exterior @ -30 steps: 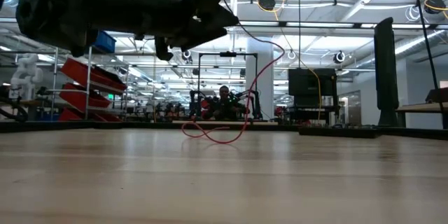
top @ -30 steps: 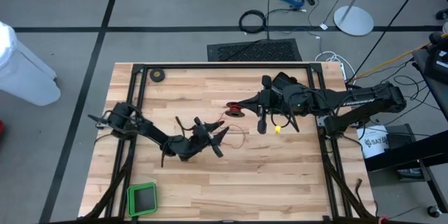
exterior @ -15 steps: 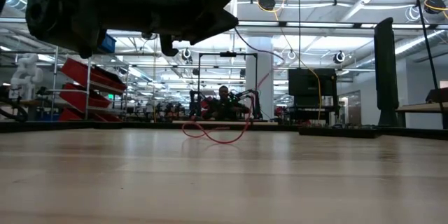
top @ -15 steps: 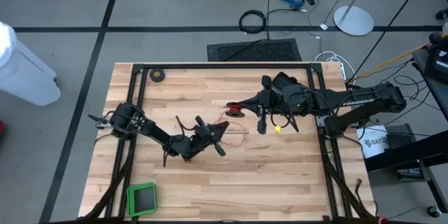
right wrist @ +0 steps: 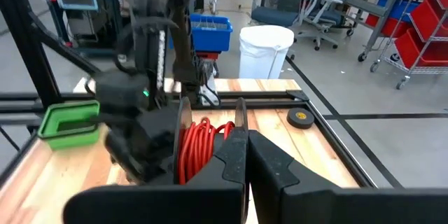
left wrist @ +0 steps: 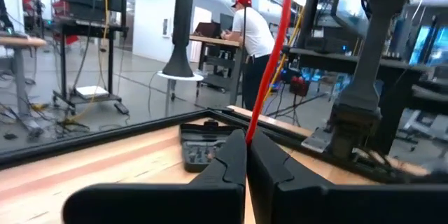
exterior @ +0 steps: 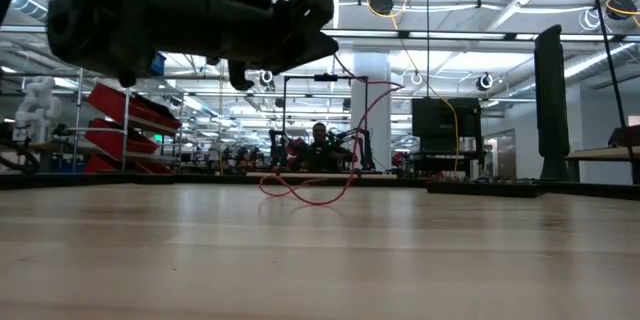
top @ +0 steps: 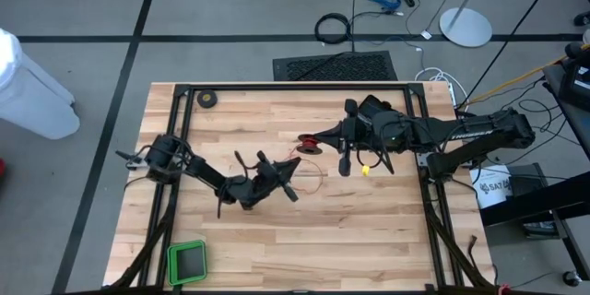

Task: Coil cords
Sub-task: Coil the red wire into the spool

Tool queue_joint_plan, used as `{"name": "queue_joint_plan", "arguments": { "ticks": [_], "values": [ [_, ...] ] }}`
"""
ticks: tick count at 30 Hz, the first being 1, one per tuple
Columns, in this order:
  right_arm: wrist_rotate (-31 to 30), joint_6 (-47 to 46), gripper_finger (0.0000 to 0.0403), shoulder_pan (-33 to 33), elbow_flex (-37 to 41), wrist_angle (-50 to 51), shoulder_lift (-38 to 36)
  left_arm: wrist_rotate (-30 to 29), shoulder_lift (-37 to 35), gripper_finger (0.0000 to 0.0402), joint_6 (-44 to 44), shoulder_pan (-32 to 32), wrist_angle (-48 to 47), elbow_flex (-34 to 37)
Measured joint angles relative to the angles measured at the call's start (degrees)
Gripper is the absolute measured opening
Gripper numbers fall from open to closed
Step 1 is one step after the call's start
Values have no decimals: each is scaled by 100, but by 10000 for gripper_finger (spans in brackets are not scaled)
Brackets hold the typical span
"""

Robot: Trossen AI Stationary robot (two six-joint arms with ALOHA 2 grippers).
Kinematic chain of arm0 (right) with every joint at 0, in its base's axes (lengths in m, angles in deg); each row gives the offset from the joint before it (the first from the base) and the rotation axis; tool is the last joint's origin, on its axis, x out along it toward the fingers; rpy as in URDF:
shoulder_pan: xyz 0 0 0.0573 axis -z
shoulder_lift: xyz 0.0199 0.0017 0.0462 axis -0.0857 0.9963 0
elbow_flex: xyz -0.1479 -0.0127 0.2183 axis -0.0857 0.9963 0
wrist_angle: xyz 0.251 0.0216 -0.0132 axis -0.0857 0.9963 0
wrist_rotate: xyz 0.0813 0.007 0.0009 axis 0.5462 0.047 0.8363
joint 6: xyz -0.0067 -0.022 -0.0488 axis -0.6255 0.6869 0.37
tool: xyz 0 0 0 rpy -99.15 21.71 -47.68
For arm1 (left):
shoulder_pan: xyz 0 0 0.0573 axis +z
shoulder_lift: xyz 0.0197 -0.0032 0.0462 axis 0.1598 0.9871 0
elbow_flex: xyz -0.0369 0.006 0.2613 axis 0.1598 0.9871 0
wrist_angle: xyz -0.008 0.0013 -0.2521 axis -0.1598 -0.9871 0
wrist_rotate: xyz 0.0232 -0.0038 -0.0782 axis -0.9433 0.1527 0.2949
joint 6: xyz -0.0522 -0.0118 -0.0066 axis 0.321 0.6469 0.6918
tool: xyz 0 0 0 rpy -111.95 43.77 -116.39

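The red wire (top: pixel 316 173) runs from a small black reel (top: pixel 310 143) at the table's middle into a slack loop (exterior: pixel 300 192) lying on the wood. My right gripper (top: pixel 323 140) comes from the table's right and is shut at the reel (right wrist: pixel 203 147), which carries several red turns. My left gripper (top: pixel 293 173) reaches in from the left, just near-left of the reel. It is shut on the wire (left wrist: pixel 273 56) and held above the table. My left gripper pinches a single strand of the red wire (left wrist: pixel 252 122) between its two fingertips. From the fingertips the strand rises in a nearly straight line toward the reel; on their other side the wire curves down to the loop on the table. My right gripper is shut on the reel's black flange (right wrist: pixel 240 122), on the side nearest the fingers, coming level from the table's right. The reel's far flange (right wrist: pixel 183 136) and its red turns stand beyond the fingertips.
A black tape roll (top: pixel 208 99) lies at the far left corner and a green tray (top: pixel 187 261) at the near left. Black frame rails (top: pixel 295 86) run along the far, left and right sides. Bare wood lies across the near half.
My left gripper has shut on the red wire, staying almost where it was above the table. The wire's loop still lies on the wood. My right gripper and the reel have kept still.
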Motion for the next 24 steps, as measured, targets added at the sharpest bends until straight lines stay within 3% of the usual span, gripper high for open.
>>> {"name": "queue_joint_plan", "arguments": {
  "ticks": [8, 12, 24],
  "values": [
    [0, -251, 0, 0, 0, -175, 0, 1088, 2, 1, 1281, 647, -689, -264],
    [-80, -368, 0, 0, 0, -209, 39, 1532, 4, 1, 1384, 803, -1109, -647],
    [-1602, -366, 0, 2, -2, -207, 459, 2037, 2, 0, 1368, 828, -2063, -1644]
  ]
}}
